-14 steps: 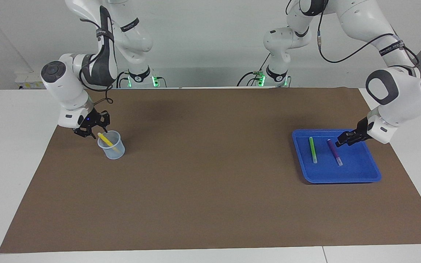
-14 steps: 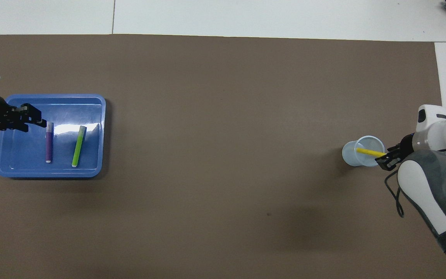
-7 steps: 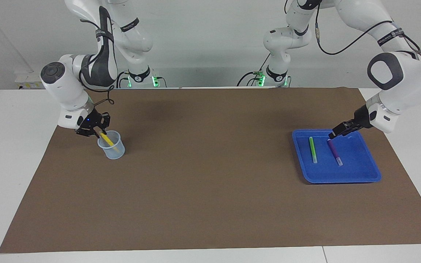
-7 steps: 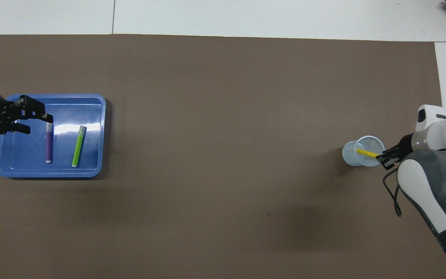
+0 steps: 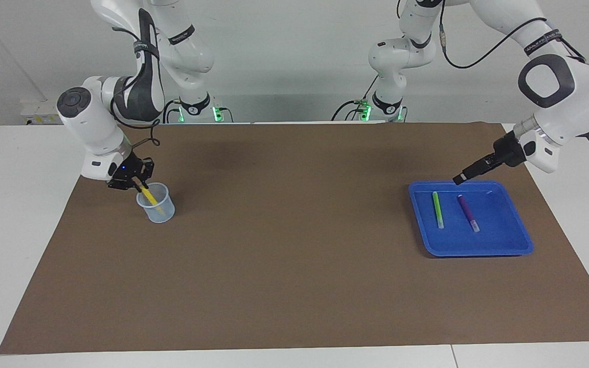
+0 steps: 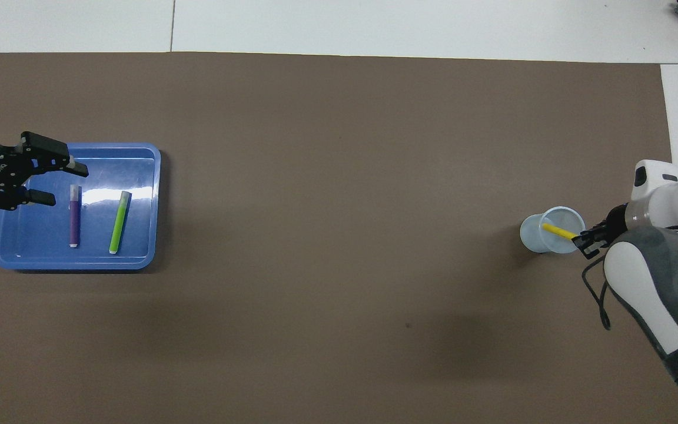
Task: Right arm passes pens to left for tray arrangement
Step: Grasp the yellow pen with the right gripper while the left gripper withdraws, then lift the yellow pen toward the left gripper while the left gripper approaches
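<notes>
Two pens (image 5: 437,209) in tray (image 5: 504,245), one pen (image 5: 147,195) in cup (image 5: 157,210).

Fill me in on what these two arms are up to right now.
The right gripper is shut on the yellow pen, which leans in the pale cup at the right arm's end of the table. The left gripper hangs open and empty over the blue tray at the left arm's end. The green pen and the purple pen already lie side by side in that tray, apart from each other. The yellow pen is the one not yet handed over.
</notes>
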